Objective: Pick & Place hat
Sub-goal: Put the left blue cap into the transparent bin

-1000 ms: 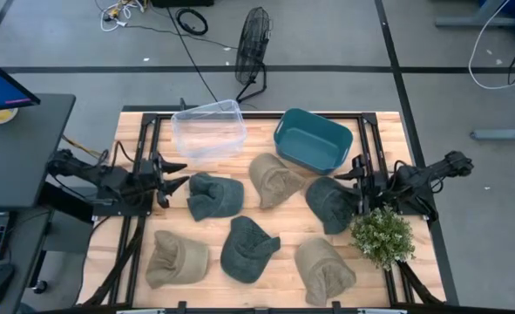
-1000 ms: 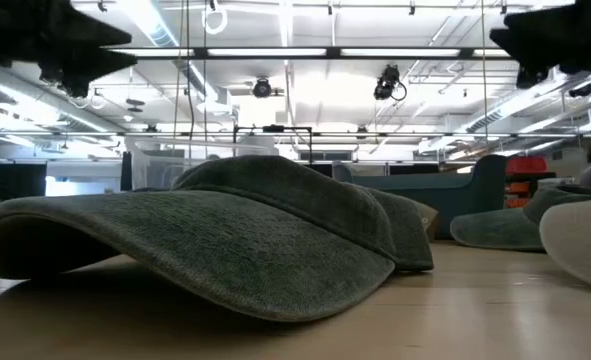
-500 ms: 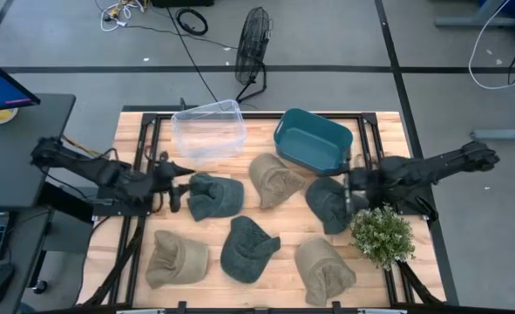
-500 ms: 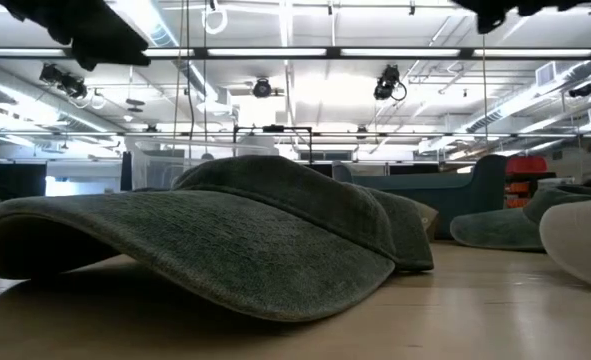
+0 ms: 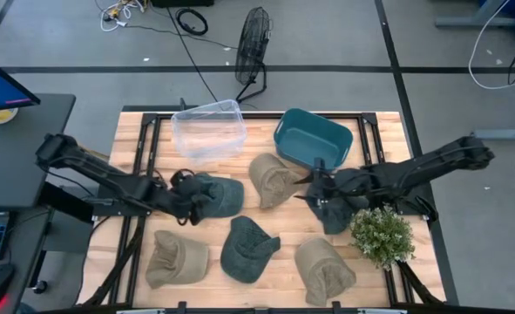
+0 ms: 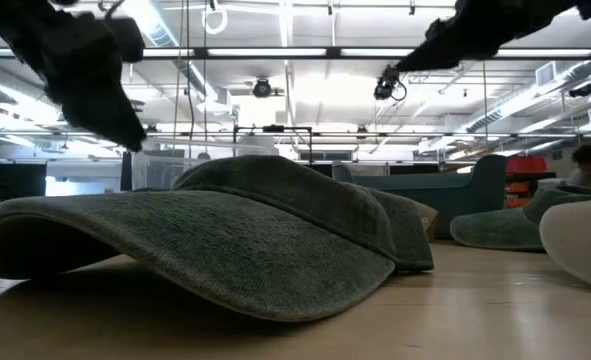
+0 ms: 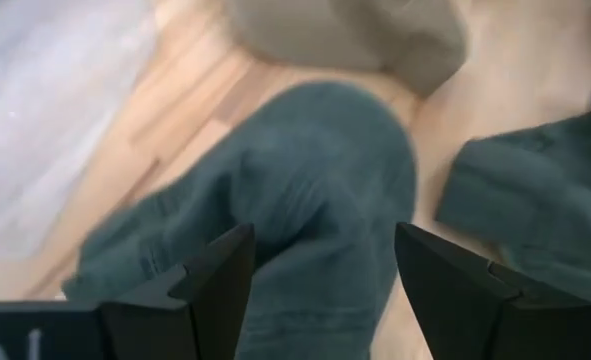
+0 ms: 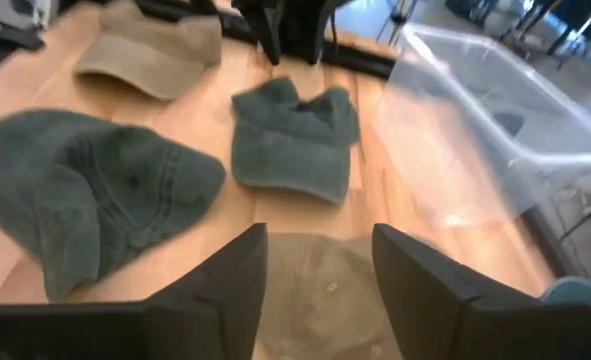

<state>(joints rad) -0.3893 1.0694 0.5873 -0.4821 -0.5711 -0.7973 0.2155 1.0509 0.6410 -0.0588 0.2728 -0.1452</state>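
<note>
Several hats lie flat on the wooden table, some dark green and some tan. My left gripper (image 5: pixel 187 194) hangs open above the dark green hat (image 5: pixel 215 196) left of centre. In the left wrist view its fingers (image 7: pixel 325 250) stand on either side of that hat (image 7: pixel 315 190), clear of it. My right gripper (image 5: pixel 314 185) is open between the tan hat (image 5: pixel 274 179) and the green hat (image 5: pixel 331 205). The right wrist view shows its fingers (image 8: pixel 315 250) over the tan hat (image 8: pixel 320 285). In the low view both arms are high above the near green hat (image 6: pixel 205 230).
A clear plastic bin (image 5: pixel 209 129) and a teal bin (image 5: pixel 313 139) stand at the far edge. A potted plant (image 5: pixel 382 235) sits by the right arm. More hats lie along the near edge: tan (image 5: pixel 177 259), green (image 5: pixel 247 249), tan (image 5: pixel 325 269). Black frame rails run along both sides.
Both arms have reached in from the table's sides toward its middle. My left gripper moved right and down until it hung over the green hat left of centre. My right gripper moved left, over the right green hat toward the tan hat. No hat has moved.
</note>
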